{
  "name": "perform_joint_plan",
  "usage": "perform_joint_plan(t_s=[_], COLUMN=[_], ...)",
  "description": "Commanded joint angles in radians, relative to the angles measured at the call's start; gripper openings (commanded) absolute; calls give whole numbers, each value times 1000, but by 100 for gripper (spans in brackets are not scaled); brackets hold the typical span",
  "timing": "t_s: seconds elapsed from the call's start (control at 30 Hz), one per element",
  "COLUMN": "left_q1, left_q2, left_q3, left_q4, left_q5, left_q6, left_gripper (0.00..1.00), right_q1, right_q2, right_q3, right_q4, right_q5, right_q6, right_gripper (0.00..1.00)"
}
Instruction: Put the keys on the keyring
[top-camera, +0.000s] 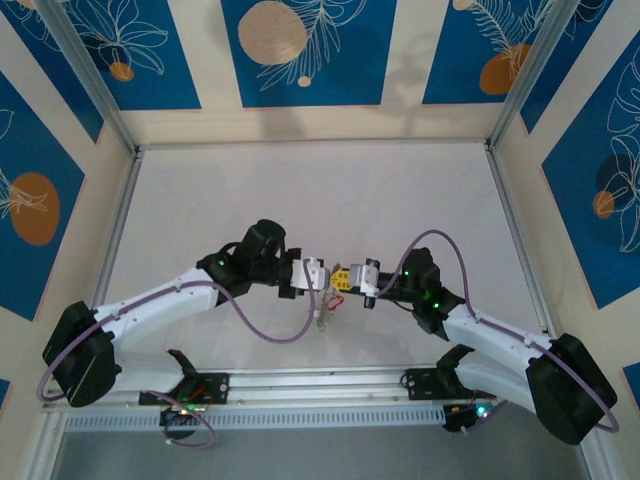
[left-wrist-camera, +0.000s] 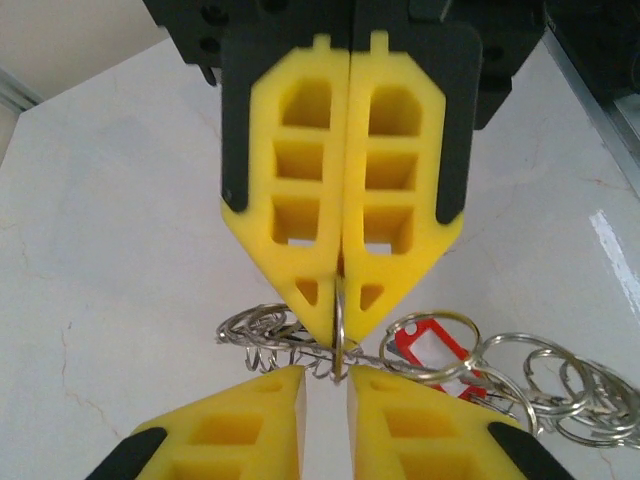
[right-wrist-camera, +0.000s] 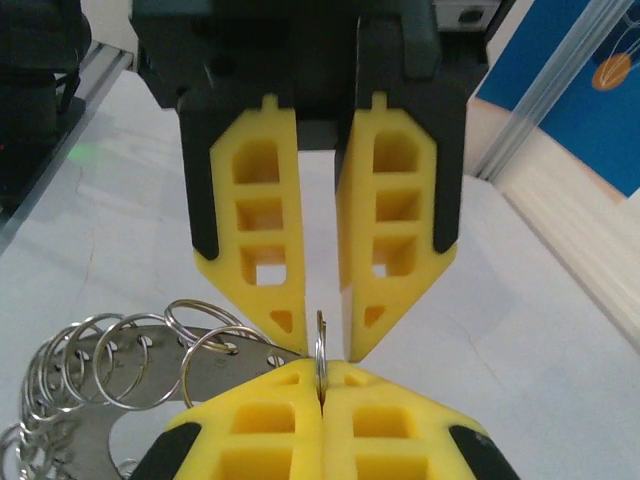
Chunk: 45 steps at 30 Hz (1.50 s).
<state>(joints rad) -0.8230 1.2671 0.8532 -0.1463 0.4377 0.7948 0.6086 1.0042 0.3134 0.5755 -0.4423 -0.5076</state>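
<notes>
Right gripper (right-wrist-camera: 322, 390): fingers pressed together, pinching a thin split ring (left-wrist-camera: 341, 358), upright & edge-on. Left gripper (left-wrist-camera: 325, 390) faces it tip-to-tip, fingers a narrow gap apart w/ tips either side of that split ring. Touching it or not: can't tell. It doesn't look to be gripping anything.

The keyring (right-wrist-camera: 200, 378), a flat grey disc w/ rim holes, hangs just beside & below the split ring. A row of loaded rings (right-wrist-camera: 90, 365) is already thru its rim. A red key tag (left-wrist-camera: 430, 350) on its own loop sits just beside the split ring.

Progress, my read: partway. Plenty already on, and this one prob being threaded. Whether the split ring is already hooked to the disc is hidden by the fingers. Apart from the tag, keys are too small/blurred to count, so what's left is unknown.

Room, nearest first:
- Tightest spot is at the split ring itself. The two sets of fingertips nearly meet, so a move by one risks knocking the other.
- The bundle dangles under the split ring. Can't tell if it touches the table (top-camera: 300, 190).
- The near rail (top-camera: 320, 385) lies well away from the split ring on the arm side, so there's room there.
- Beyond the split ring there's open tabletop to the back wall.
- Side frame posts (top-camera: 118, 215) are well apart from it.
</notes>
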Motion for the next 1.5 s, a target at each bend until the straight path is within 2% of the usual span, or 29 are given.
perform_joint_plan(t_s=[0.0, 0.33, 0.83, 1.37, 1.47], left_q1=[1, 2, 2, 2, 1], left_q2=[-17, -51, -53, -40, -34], left_q3=[-12, -41, -38, -21, -15], left_q4=[5, 110, 111, 101, 91], left_q5=[41, 111, 139, 135, 133], left_q6=[25, -17, -22, -20, -16], left_gripper=[18, 18, 18, 18, 18], right_q1=[-14, -14, -7, 23, 44], right_q2=[-20, -4, 2, 11, 13], right_q3=[-10, -8, 1, 22, 30], right_q4=[111, 118, 75, 35, 9], right_q5=[-79, -104, -95, -47, -6], right_q6=[52, 58, 20, -23, -56], right_gripper=[0, 0, 0, 0, 0])
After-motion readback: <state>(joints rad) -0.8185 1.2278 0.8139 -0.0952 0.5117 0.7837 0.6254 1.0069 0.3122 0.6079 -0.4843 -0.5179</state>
